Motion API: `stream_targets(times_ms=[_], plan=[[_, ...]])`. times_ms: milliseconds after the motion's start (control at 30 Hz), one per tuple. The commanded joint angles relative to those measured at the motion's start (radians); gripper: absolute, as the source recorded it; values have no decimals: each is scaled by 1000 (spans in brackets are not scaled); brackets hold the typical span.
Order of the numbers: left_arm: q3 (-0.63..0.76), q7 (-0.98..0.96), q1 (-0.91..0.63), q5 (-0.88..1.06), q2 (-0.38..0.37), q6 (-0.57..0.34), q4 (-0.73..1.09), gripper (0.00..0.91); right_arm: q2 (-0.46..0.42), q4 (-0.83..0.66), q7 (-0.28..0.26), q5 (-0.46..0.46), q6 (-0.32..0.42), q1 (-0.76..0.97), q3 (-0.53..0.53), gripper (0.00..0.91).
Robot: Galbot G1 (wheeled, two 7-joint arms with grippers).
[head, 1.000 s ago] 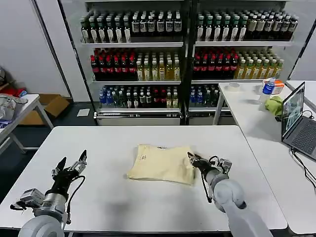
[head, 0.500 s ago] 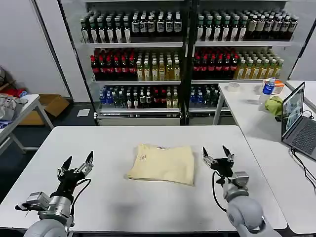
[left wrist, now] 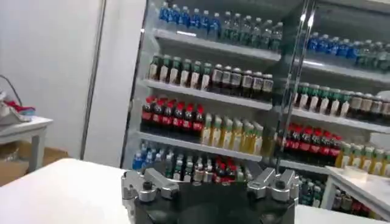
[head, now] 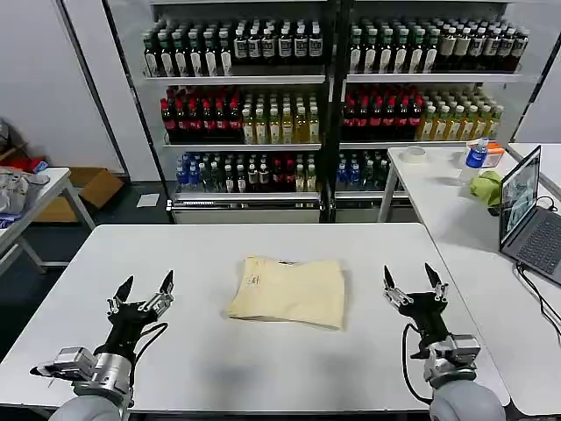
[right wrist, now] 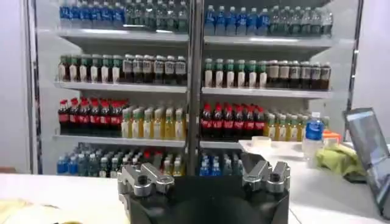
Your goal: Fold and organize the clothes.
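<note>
Left end effector (head: 141,289) and right end effector (head: 410,281) both raised, fingers spread wide and pointing forward, nothing held.

Folded garment (head: 289,291) lying mid-table (head: 219,368) in front of you, your left gripper (head: 142,294) well off to its left, your right gripper (head: 412,285) near its right edge, bottle shelves (head: 324,96) behind, laptop (head: 523,210) on the side table to your right.
</note>
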Motion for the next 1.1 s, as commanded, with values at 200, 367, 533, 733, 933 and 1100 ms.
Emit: stream_targets(times_ms=[200,367,533,733,933,1100], plan=[[10,21,19,63,2,14,-36,907,6,87,-33,-61,43,-123,68,907],[1,27,23,77,-4,37,-37,907,5,86,-25,-69,55,-135,69,907],[2,44,31,89,-8,57,-47,907,0,82,-15,-66,69,-137,78,907],[2,46,31,90,-14,59,-51,907,-3,107,-17,-83,64,-154,96,907],[15,53,16,94,-8,62,-46,907,3,117,-23,-84,70,-173,113,907],[26,71,11,109,-7,58,-41,907,8,121,-39,-80,96,-180,112,907]])
